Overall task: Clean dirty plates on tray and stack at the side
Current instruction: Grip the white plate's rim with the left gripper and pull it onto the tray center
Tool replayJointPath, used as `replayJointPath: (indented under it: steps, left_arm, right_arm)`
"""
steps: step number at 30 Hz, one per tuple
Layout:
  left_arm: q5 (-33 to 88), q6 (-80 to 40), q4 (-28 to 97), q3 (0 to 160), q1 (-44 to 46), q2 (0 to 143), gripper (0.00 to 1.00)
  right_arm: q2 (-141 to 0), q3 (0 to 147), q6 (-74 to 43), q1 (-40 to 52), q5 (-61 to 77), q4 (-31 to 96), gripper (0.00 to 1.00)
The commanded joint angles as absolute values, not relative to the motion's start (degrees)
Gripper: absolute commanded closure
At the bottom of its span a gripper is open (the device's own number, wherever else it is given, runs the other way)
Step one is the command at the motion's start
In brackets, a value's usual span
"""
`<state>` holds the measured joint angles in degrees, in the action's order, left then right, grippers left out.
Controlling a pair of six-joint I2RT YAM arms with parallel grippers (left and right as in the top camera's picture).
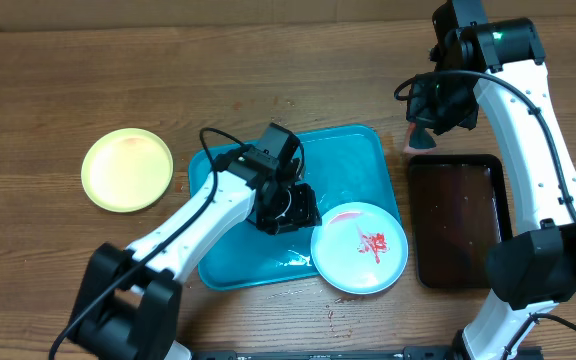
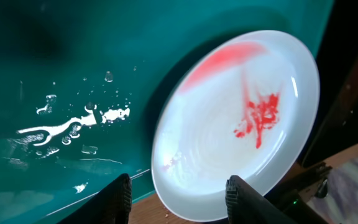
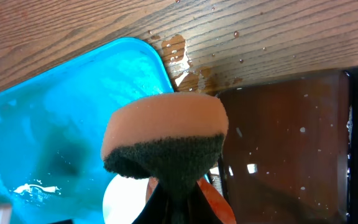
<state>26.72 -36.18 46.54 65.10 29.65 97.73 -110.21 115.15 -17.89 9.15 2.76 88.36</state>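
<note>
A light blue plate [image 1: 359, 247] smeared with red sauce rests on the front right corner of the turquoise tray [image 1: 348, 165], overhanging its rim. My left gripper [image 1: 303, 212] hovers over the tray just left of that plate. In the left wrist view its fingers [image 2: 120, 199] stand apart, open, with the plate's [image 2: 241, 118] near rim between and beyond them, nothing gripped. A yellow plate [image 1: 126, 169] lies on the table far left. My right gripper [image 1: 423, 135] is raised at the back right, shut on an orange sponge [image 3: 166, 140] with a dark scrub face.
A dark brown-black tray [image 1: 458, 215] sits right of the turquoise one, wet with droplets [image 3: 250, 168]. Water pools on the turquoise tray [image 2: 73, 124], and drops lie on the wooden table [image 3: 185, 59] by its back corner.
</note>
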Motion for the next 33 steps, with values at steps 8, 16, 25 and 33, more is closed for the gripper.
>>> replayJointPath:
  steps: [8,16,25,33]
  left_arm:
    - [34.6,-41.9,46.3,65.8,30.5,105.8,0.51]
    - [34.6,-42.6,46.2,65.8,34.9,107.6,0.55]
    - [32.4,-43.6,46.2,65.7,35.2,107.6,0.59]
    - [29.9,-44.2,46.3,65.7,35.2,108.0,0.64]
  right_arm:
    - [-110.2,115.5,-17.3,8.9,3.1,88.2,0.96]
    - [-110.2,115.5,-17.3,8.9,3.1,88.2,0.96]
    - [-110.2,115.5,-17.3,8.9,3.1,88.8,0.96]
    - [-110.2,115.5,-17.1,8.9,3.1,88.9,0.96]
